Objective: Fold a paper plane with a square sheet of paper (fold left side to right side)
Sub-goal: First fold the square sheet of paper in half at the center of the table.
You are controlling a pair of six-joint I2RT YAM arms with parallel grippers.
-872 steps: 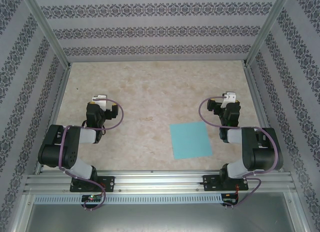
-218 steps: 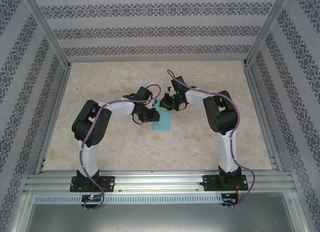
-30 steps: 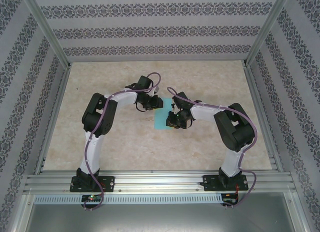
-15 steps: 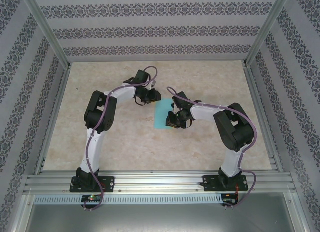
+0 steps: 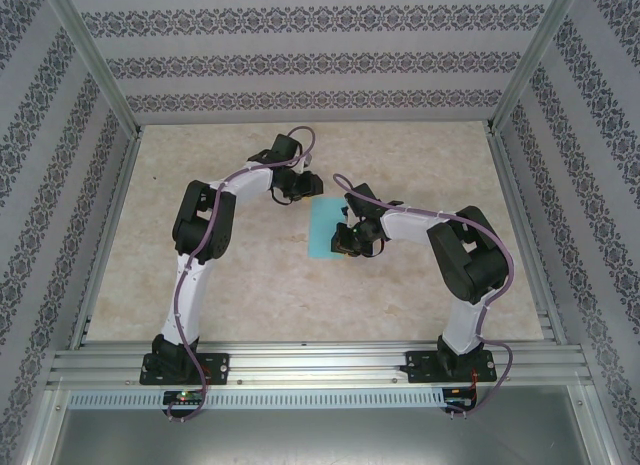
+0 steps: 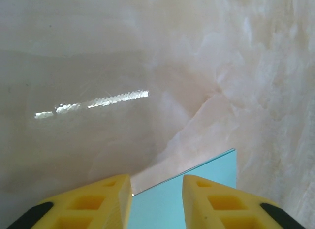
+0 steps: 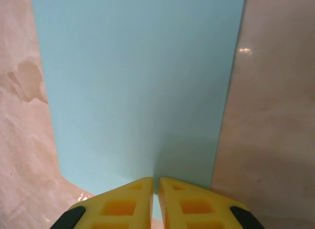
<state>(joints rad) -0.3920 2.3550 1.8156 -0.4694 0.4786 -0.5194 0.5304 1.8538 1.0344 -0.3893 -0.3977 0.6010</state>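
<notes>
Right hand (image 7: 155, 182), nearly closed, sat on the lower edge of the paper (image 7: 138, 91), mid-frame overhead. Left hand (image 6: 156, 179), narrowly parted and empty, hovered over its upper corner. Likely thin, light, slippery: pinch an edge.

I see the sheet of paper (image 5: 322, 225) lying flat on the table (image 5: 220, 275), my left gripper (image 5: 303, 190) above its far left corner, my right gripper (image 5: 346, 241) on its near right side.

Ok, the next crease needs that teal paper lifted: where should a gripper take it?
Probably its far edge, from the far end, low: the paper lies flat, so only an edge can be pinched, and the left gripper hovers open there.
</notes>
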